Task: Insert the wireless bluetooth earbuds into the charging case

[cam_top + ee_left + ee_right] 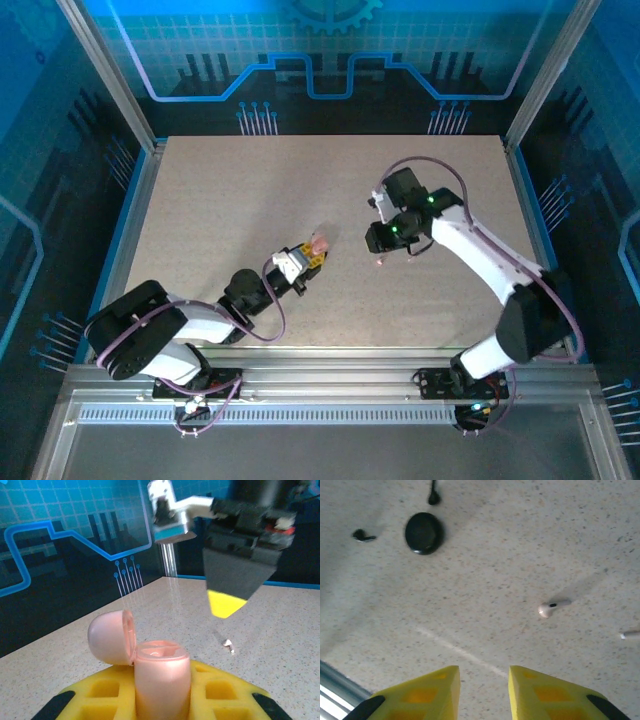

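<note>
The left end effector is pinched on the pink charging case. The case stands upright between its yellow fingers, with the lid swung back to the left and the open top facing up. Ahead of it and to the right, the right end effector hangs above the table, its fingers slightly spread and nothing between them. A pale pink earbud lies on the table just ahead of those fingertips, a little to the right. A second pale piece lies further right (cut off at the frame edge). Well ahead and to the left sits a black case, with one black earbud on its left and another beyond it.
</note>
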You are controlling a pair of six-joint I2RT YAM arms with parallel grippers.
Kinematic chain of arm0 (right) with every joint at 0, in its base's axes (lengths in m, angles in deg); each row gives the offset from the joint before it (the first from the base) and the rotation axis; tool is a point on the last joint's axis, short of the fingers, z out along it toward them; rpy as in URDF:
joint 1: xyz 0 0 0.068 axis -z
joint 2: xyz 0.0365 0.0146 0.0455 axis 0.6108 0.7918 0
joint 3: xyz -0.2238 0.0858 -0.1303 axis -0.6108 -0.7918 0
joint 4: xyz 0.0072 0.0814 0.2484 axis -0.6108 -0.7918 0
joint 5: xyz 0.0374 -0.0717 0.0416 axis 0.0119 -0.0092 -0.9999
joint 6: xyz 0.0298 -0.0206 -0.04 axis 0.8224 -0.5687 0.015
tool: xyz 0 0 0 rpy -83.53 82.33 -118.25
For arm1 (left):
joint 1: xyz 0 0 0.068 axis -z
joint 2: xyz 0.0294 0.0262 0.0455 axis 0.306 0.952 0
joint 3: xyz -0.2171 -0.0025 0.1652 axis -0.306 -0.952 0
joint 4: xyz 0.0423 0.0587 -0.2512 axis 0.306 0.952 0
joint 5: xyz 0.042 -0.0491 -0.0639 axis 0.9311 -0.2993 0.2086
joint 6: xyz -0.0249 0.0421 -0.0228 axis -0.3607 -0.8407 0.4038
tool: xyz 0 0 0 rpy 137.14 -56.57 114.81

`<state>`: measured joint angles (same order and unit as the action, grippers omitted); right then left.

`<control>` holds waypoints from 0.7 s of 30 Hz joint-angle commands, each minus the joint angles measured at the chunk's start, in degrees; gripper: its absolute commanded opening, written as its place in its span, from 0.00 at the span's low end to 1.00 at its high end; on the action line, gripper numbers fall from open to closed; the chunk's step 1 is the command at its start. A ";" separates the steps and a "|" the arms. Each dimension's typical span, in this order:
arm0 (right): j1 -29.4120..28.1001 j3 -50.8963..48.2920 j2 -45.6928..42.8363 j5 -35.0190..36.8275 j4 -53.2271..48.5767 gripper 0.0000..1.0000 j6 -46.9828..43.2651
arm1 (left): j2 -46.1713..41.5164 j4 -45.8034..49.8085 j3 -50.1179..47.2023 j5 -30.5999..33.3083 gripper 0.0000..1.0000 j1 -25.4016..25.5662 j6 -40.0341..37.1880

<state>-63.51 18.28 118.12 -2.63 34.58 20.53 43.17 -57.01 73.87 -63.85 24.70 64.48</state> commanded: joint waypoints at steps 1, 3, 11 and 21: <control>2.95 5.51 7.06 -0.59 -5.94 0.32 -8.06 | -3.09 2.73 -0.09 0.29 0.15 0.01 -1.07; 4.25 7.70 11.23 -2.02 -5.97 0.33 -10.72 | -4.30 5.73 0.41 0.11 0.15 -0.04 -1.21; 7.12 16.78 27.29 -4.65 -8.08 0.39 -16.37 | -7.33 12.93 1.50 3.90 0.14 -0.04 -0.15; 7.60 18.36 34.91 -5.91 -9.27 0.42 -17.88 | -10.23 19.46 2.45 5.51 0.15 -0.07 -1.03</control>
<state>-56.71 36.31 151.84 -7.22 27.87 4.26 34.29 -39.59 74.70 -59.72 24.70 63.93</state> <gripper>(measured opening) 0.419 0.205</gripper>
